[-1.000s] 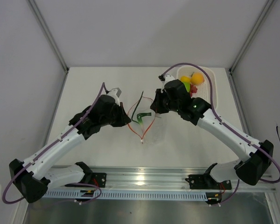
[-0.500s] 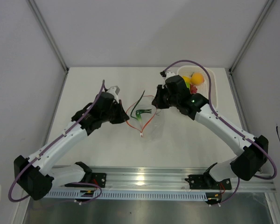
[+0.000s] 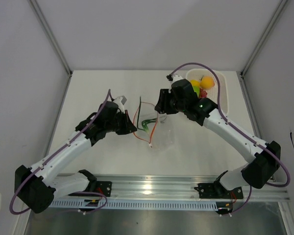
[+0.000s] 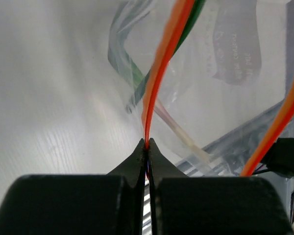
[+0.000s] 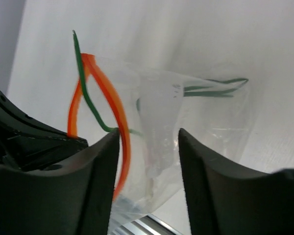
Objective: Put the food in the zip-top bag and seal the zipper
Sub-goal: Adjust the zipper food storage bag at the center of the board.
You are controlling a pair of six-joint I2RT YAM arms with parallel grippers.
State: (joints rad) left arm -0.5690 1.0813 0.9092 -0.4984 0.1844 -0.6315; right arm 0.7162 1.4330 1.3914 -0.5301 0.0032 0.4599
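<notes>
The clear zip-top bag (image 3: 162,137) lies mid-table with its mouth held up between my arms. My left gripper (image 4: 148,143) is shut on the red-orange zipper (image 4: 159,73) at the bag's left rim. My right gripper (image 5: 148,132) is open at the far rim; the zipper (image 5: 118,110) and clear film (image 5: 196,112) pass between its fingers without being pinched. Green stalks (image 3: 148,121) lie inside the bag, and one thin stalk (image 5: 79,63) pokes out past the mouth. An orange-yellow fruit (image 3: 207,82), a green apple (image 3: 196,89) and red bits (image 3: 203,94) sit in the basket.
The white perforated basket (image 3: 222,95) stands at the back right, just behind my right arm. An aluminium rail (image 3: 152,188) runs along the near edge of the table. Grey walls close in the left, right and back.
My right gripper has opened and shifted slightly left, releasing the bag's far rim. The mouth loop has narrowed and the left gripper has drifted a little with the zipper.
</notes>
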